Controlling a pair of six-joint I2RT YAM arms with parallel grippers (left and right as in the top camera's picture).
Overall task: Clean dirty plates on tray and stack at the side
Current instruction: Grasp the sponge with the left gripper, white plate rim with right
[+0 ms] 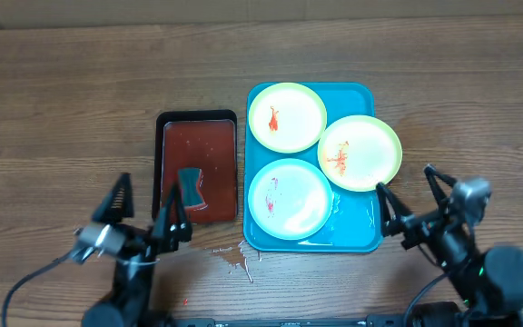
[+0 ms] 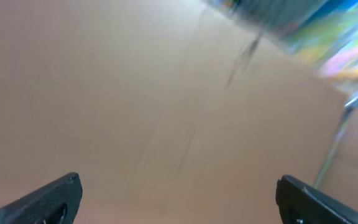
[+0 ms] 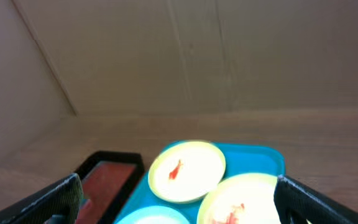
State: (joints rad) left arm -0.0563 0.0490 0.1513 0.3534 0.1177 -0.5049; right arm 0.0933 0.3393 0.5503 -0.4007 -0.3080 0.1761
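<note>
Three dirty plates lie on the turquoise tray (image 1: 362, 98). A yellow-green plate (image 1: 286, 116) is at the back left, a second yellow-green plate (image 1: 360, 152) at the right, and a light blue plate (image 1: 289, 198) at the front left. All carry red-orange smears. My left gripper (image 1: 148, 207) is open and empty near the table's front left. My right gripper (image 1: 413, 195) is open and empty just off the tray's front right corner. The right wrist view shows the back plate (image 3: 187, 171), the right plate (image 3: 238, 199) and the tray (image 3: 263, 158).
A smaller black tray (image 1: 196, 120) of red liquid stands left of the turquoise tray, with a dark green sponge (image 1: 192, 184) in it. Spilled drops (image 1: 234, 261) lie on the wooden table in front of both trays. The left wrist view is a blur of brown.
</note>
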